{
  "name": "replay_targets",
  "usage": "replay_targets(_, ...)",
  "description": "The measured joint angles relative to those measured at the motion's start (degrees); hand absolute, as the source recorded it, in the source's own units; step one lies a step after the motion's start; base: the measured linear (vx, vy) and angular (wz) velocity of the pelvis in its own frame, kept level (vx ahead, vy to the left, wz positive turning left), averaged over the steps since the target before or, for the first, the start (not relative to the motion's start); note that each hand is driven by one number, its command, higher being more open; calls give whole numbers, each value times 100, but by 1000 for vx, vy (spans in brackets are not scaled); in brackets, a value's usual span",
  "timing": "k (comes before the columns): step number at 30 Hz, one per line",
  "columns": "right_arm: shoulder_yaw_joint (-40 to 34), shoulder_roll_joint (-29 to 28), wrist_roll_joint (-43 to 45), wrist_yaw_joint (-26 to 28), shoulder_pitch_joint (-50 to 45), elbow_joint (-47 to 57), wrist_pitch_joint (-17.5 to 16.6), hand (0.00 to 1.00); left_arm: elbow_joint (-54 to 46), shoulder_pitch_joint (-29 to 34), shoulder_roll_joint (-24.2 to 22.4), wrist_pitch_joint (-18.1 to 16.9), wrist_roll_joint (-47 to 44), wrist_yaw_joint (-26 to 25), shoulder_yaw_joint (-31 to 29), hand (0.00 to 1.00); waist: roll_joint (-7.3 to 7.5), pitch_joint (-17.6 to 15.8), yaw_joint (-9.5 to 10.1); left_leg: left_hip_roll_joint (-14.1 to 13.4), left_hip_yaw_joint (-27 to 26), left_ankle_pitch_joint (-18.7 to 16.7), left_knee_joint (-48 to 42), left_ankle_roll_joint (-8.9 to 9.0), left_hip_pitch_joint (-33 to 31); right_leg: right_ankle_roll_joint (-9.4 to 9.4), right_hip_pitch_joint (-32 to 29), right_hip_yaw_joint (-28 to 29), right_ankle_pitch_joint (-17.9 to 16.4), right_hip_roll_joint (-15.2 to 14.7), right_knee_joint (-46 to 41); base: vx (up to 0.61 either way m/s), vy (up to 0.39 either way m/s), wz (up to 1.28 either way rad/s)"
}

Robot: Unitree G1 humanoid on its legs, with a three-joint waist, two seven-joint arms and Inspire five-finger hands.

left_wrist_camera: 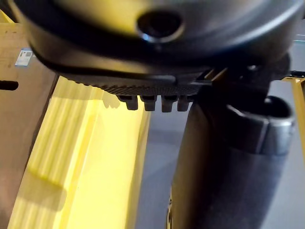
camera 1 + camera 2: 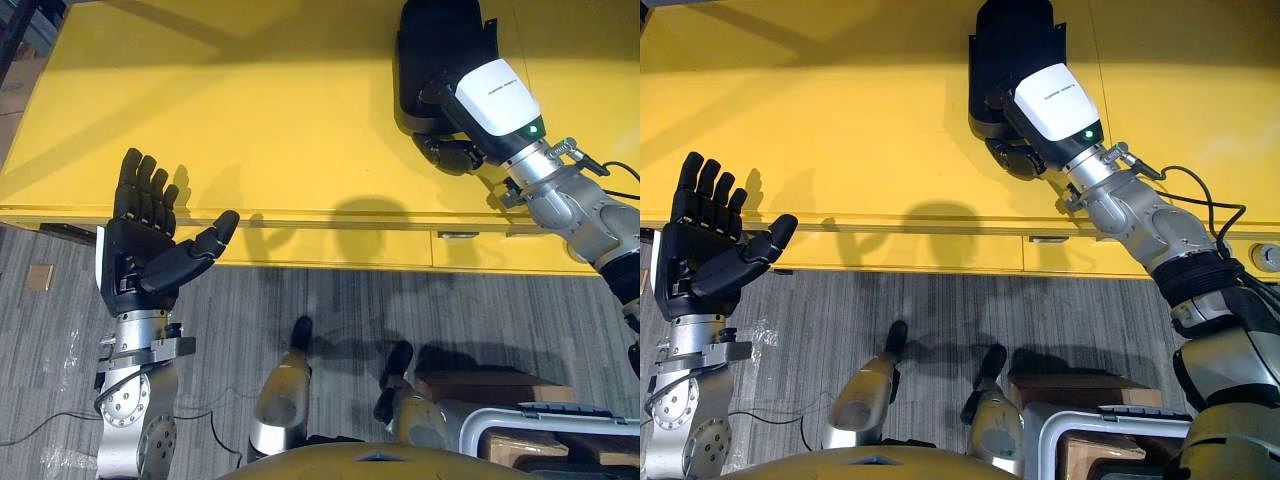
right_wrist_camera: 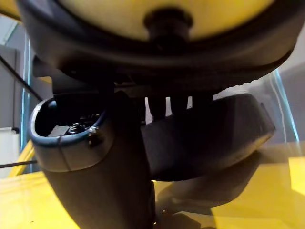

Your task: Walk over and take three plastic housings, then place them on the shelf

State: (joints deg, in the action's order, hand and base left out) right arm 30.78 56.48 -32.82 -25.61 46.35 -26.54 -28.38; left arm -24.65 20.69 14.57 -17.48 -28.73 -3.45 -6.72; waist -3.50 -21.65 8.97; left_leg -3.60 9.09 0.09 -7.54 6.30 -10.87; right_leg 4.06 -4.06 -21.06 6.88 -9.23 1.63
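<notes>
The black plastic housing [image 2: 1010, 50] on the yellow table [image 2: 840, 120] is cut off at its far end by the top edge. Its near end lies under the right hand [image 2: 1055, 100], and that hand holds it. Below the table's near edge, a cardboard box [image 2: 1070, 388] and a grey bin [image 2: 1090, 415] are partly hidden by the arm.

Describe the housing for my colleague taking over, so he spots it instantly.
Find the wide yellow surface across the head views. Toward its far right lies the black plastic housing, its near end gripped by the white-backed right hand. It is the sole dark, rounded object on the yellow; the open left hand hovers at the front edge.
</notes>
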Motion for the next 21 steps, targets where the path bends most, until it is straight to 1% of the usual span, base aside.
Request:
replay_targets(6, -80, -5, -10, 3, -64, 56, -45, 100, 7, 2, 48, 0, 1, -3, 13, 100, 28, -17, 9, -1, -43, 0, 13, -1, 28, -1, -39, 48, -32, -16, -71, -1, 0, -3)
replay_targets(8, -127, -5, -14, 12, -96, 123, -56, 100, 22, 0, 128, 0, 5, 6, 14, 100, 39, -23, 4, -3, -55, 0, 25, -2, 43, -1, -38, 58, -32, -16, -73, 0, 0, 0)
replay_targets(12, -309, -6, -71, 41, -401, 397, -80, 100, 105, 1, 175, 1, 6, 80, 29, 100, 47, -27, 0, 1, -88, 5, 104, -12, 220, 26, 94, 81, -62, -30, -73, 3, -1, -1)
replay_targets(15, -720, -25, -70, 41, -805, 853, -98, 100, 182, 5, 173, 2, 9, 200, 33, 100, 56, -21, -7, 1, -99, 8, 191, -17, 347, 46, 181, 80, -99, -38, -76, 0, 0, 0)
replay_targets(18, -1149, -160, -73, 31, -1207, 1337, -108, 100, 183, 14, 166, 20, 12, 242, 45, 100, 97, 12, -53, -1, -111, 13, 263, -22, 452, 63, 250, 86, -115, -39, -67, 0, 0, 0)
replay_targets(20, -1405, -381, -86, 31, -1531, 1685, -114, 100, 185, 71, 162, 29, 12, 246, 109, 100, 191, 191, -135, -3, -129, 13, 316, -23, 517, 69, 287, 94, -133, -41, -53, 35, -15, -2)
replay_targets(21, -1457, -397, -108, 31, -1596, 1776, -114, 100, 193, 71, 162, 34, 13, 248, 147, 100, 206, 214, -143, -5, -142, 13, 339, -23, 564, 71, 320, 100, -137, -41, -48, 39, -16, -4)
